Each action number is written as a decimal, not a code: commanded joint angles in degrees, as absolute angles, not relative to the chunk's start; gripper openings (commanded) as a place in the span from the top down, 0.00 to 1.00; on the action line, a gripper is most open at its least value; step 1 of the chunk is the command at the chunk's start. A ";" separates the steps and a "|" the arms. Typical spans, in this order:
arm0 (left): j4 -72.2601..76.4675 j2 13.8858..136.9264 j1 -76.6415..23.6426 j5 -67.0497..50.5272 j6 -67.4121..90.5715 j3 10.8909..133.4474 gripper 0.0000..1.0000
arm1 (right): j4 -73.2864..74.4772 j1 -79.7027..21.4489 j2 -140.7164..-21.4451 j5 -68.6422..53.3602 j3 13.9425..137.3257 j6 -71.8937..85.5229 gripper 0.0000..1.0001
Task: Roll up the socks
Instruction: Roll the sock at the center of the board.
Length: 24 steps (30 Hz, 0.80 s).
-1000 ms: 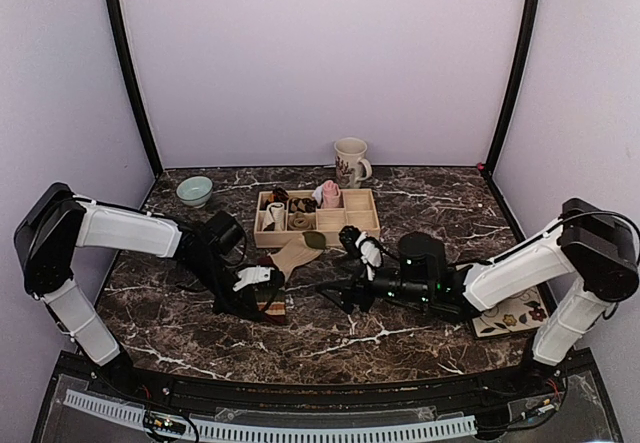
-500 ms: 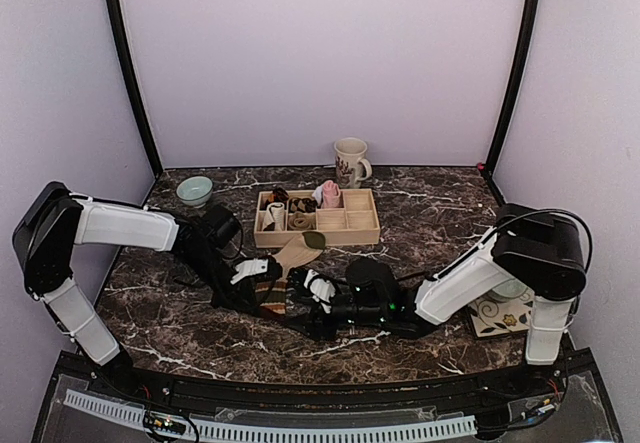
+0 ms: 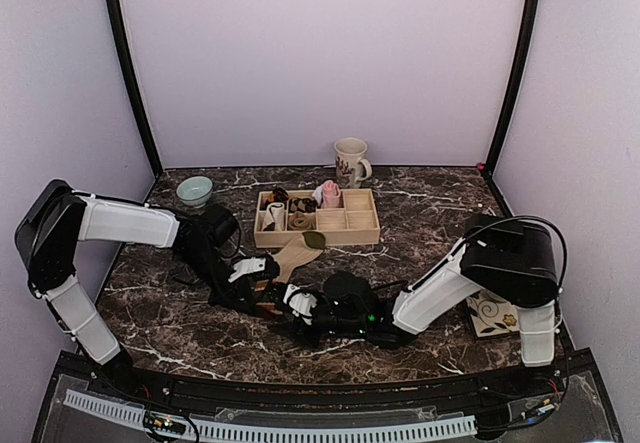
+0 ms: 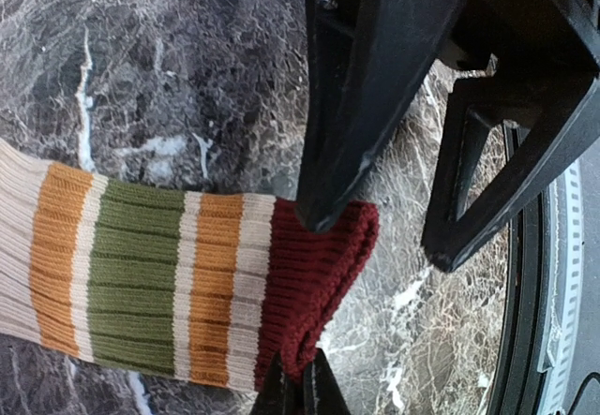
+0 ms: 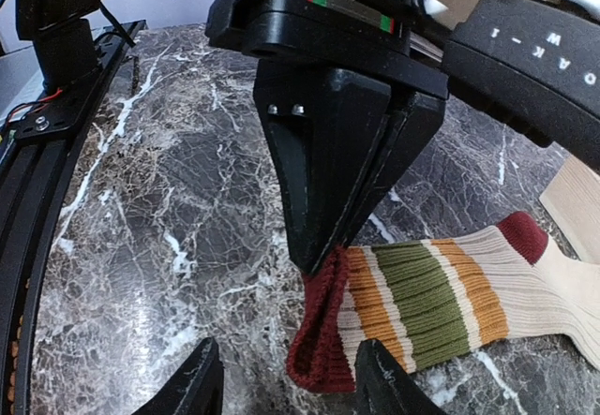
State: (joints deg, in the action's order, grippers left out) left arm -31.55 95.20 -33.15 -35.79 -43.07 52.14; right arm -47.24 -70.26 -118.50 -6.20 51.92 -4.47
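Observation:
The tan sock (image 3: 292, 255) lies on the marble table, its striped cuff toward me. In the left wrist view the cuff (image 4: 309, 265) is dark red, with orange, white and green bands behind it. My left gripper (image 4: 300, 392) is shut on the cuff's edge. It shows in the right wrist view (image 5: 321, 258) as a black wedge pinching the cuff (image 5: 323, 340). My right gripper (image 5: 286, 382) is open, one finger on each side of the cuff end. It is in the top view (image 3: 296, 303) just right of the left gripper (image 3: 262, 285). No long pink sock lies on the table.
A wooden compartment tray (image 3: 316, 233) behind the sock holds small rolled bundles and a pink-and-white fabric piece (image 3: 329, 194). A mug (image 3: 350, 160) stands behind it, a pale green bowl (image 3: 194, 191) at back left, and a patterned tile (image 3: 495, 315) at right.
My right arm has swung left across the table, and its open gripper now straddles the cuff end. The left gripper has stayed put, holding the cuff.

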 commanded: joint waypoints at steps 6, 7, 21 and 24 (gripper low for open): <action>-34.56 95.06 -32.87 -38.48 -45.28 54.01 1.00 | -51.72 -70.70 -122.15 -2.59 54.22 -3.79 0.58; -34.77 95.06 -32.87 -38.55 -45.43 54.08 1.00 | -51.87 -70.68 -122.35 -2.55 54.46 -3.65 0.60; -33.20 94.57 -32.87 -36.67 -45.23 52.80 0.98 | -57.44 -70.80 -123.59 -2.24 53.28 3.31 0.69; -33.19 94.59 -32.85 -36.69 -45.17 53.14 0.98 | -57.27 -70.84 -123.74 -2.32 53.48 3.51 0.69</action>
State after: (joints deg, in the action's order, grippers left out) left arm -32.86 95.61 -33.15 -36.51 -44.82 53.47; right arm -53.47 -70.35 -122.80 -2.76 53.74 1.54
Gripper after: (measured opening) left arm 0.031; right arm 0.312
